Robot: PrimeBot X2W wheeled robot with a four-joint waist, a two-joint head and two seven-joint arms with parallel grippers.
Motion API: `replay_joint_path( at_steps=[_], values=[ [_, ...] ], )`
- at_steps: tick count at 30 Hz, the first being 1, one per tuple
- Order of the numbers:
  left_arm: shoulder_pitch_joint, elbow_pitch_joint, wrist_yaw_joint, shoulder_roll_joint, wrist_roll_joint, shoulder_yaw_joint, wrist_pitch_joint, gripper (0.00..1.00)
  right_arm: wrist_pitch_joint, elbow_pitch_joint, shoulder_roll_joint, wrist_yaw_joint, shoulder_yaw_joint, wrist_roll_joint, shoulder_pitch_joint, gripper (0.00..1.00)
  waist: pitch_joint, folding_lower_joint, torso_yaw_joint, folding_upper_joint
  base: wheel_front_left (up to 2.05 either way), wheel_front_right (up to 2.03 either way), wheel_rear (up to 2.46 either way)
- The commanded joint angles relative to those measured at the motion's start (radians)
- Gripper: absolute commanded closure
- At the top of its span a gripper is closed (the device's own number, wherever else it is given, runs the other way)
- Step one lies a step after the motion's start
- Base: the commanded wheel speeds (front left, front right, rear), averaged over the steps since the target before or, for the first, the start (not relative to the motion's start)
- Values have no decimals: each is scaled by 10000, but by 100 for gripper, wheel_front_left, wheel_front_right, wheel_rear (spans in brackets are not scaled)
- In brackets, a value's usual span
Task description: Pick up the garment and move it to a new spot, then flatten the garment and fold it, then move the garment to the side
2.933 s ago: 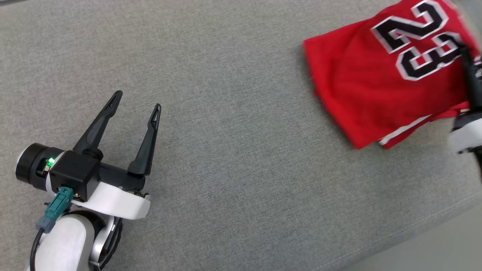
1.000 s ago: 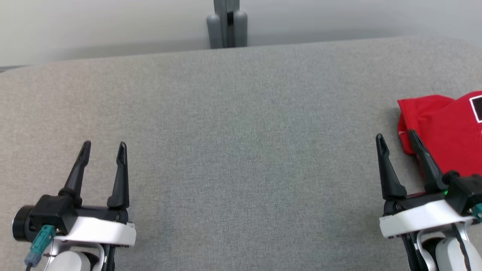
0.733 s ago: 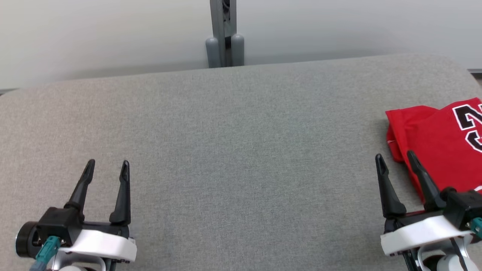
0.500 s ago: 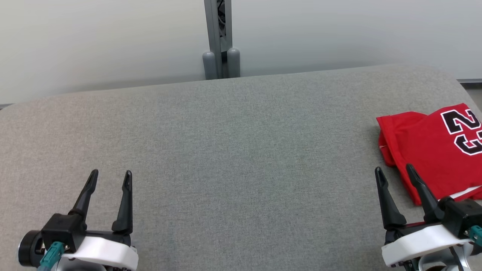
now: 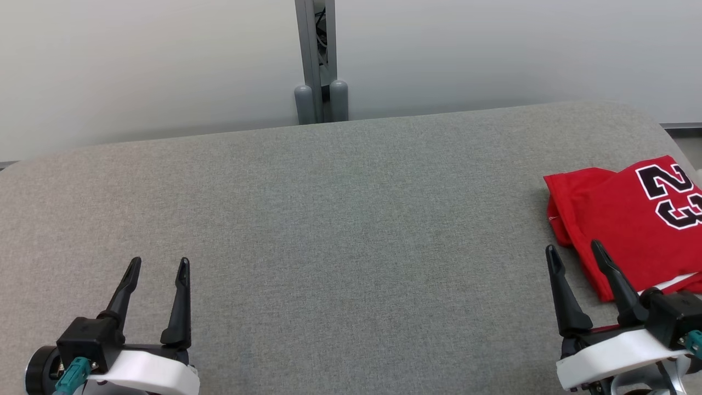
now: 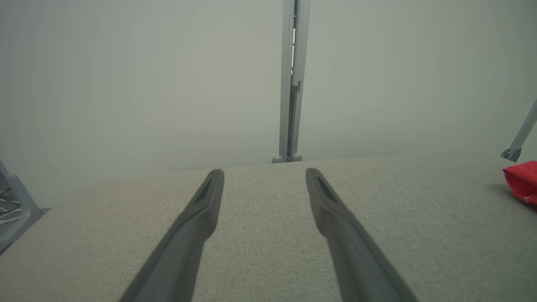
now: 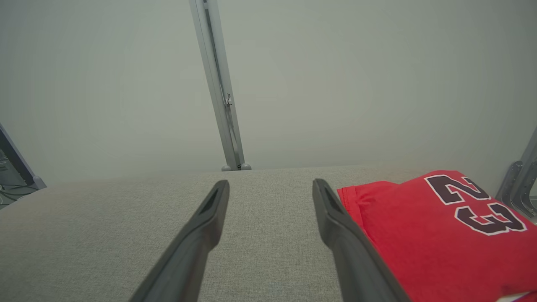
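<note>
Your left gripper [image 5: 159,261] has its two dark fingers spread wide with nothing between them, held over bare cloth at the near left. Your right gripper [image 5: 572,247] is just as wide open and just as empty at the near right. Its outer finger crosses in front of the near-left edge of the garment [image 5: 614,219]; you cannot tell from here whether it touches. The garment is a red jersey, folded, with a black, white-edged 23 facing up and a white trim strip along its near edge. It lies at the right end of the surface, well apart from your left gripper. Under both grippers runs a padded surface [image 5: 351,219] in grey woven fabric, wide from left to right, with rounded far corners. Past its far edge stands a plain pale wall [image 5: 164,66]. A grey metal post [image 5: 315,55] rises against the wall behind the middle of that edge, with two rounded caps at its foot. Your left wrist view also shows grey frame pieces off the left end [image 6: 16,197] and a slanted strut [image 6: 520,138] past the right end.
</note>
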Motion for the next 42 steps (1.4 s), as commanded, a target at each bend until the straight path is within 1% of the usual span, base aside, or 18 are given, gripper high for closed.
replay_joint_path(
  at_steps=[1,36,37,42],
  values=[
    [46,-27,26,72,-31,22,1,0,1,-16,-46,1,14,70,118,0,-6,0,1,0,0,0,0],
    [-234,281,123,106,-303,-155,-184,0,-64,-151,-45,1,115,418,40,0,22,0,16,0,0,0,0],
    [-48,249,71,20,-240,-157,-141,100,-80,-98,0,0,151,395,21,100,22,0,15,0,0,0,0],
    [156,548,31,-218,-321,-264,-123,100,-53,252,98,0,224,498,190,100,23,1,15,0,0,0,0]
  ],
)
